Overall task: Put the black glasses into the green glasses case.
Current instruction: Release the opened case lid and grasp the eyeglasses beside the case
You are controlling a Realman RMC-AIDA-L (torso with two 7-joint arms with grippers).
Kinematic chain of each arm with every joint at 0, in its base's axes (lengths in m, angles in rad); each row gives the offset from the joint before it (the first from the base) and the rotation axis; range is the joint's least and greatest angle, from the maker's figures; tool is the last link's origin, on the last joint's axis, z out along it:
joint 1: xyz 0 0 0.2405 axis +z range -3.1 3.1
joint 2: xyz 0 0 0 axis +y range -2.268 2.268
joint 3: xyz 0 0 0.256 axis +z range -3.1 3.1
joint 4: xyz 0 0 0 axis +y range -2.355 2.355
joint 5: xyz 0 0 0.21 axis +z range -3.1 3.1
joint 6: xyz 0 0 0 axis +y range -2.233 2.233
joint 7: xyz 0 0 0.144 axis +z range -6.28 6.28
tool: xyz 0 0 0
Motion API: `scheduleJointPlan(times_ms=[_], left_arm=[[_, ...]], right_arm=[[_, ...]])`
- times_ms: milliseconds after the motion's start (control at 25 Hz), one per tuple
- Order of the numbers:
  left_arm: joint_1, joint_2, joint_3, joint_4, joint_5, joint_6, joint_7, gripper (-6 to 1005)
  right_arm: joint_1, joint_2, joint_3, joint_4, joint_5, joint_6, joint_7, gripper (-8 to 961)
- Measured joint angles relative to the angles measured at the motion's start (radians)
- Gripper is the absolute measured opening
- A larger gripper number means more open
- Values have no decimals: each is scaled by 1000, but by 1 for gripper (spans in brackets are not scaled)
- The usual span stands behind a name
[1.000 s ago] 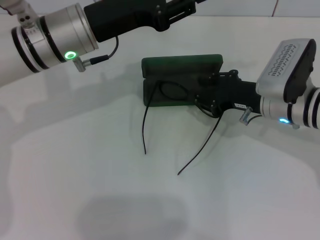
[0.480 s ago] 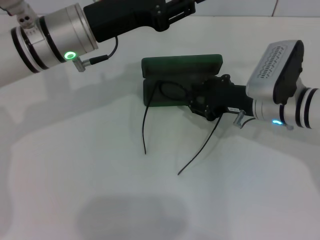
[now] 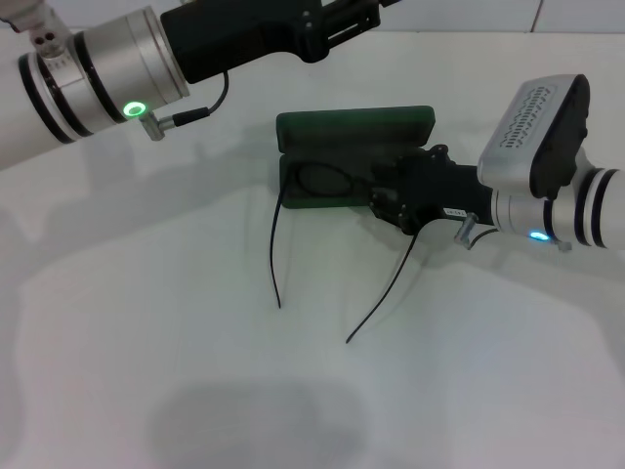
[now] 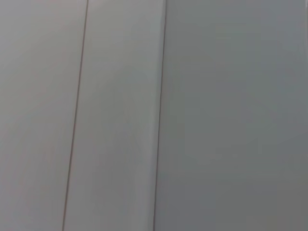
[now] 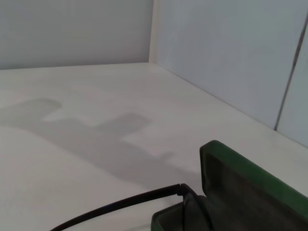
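Note:
The green glasses case (image 3: pixel 354 126) lies open at the table's middle back, its lid standing up behind the base. The black glasses (image 3: pixel 326 180) rest with their front in the base, and both long temple arms stick out over the front edge onto the table. My right gripper (image 3: pixel 384 199) reaches in from the right and covers the right end of the case and of the glasses. In the right wrist view the case (image 5: pixel 250 179) shows close up, with one temple arm of the glasses (image 5: pixel 126 204) leading away from it. My left gripper (image 3: pixel 293 29) hangs high at the back left, cut off by the frame's top edge.
A white table (image 3: pixel 146 342) spreads around the case, with arm shadows on it. A pale wall (image 5: pixel 231 57) stands behind the table. The left wrist view holds only wall panels (image 4: pixel 115 115).
My right gripper has pushed left toward the case and its wrist has turned. The glasses have shifted a little left and deeper into the base. The left arm has barely moved.

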Motion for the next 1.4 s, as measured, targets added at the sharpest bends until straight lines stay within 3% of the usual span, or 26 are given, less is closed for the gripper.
scheduleJointPlan(times_ms=[280,560,1080,1280,1400], left_arm=[[0,2,-3,1,0,0,9,518],[-2,4,-6,2,0,0,13,518],[1,5,-6,7,0,0,21,518],[6,5,-6,13,0,0,21,518],[11,5,-7,14,0,0,21,518]], right_arm=[[10,0,-1,-7,-7,-3,13,328],[76,-3,-35,28,-61,7,124,308],[84,-5,-36,11,-88,9,157,289],[84,-13,-33,-3,-107,-10,175,286],[89,-24,-26,-35,-209,-25,276,286]])
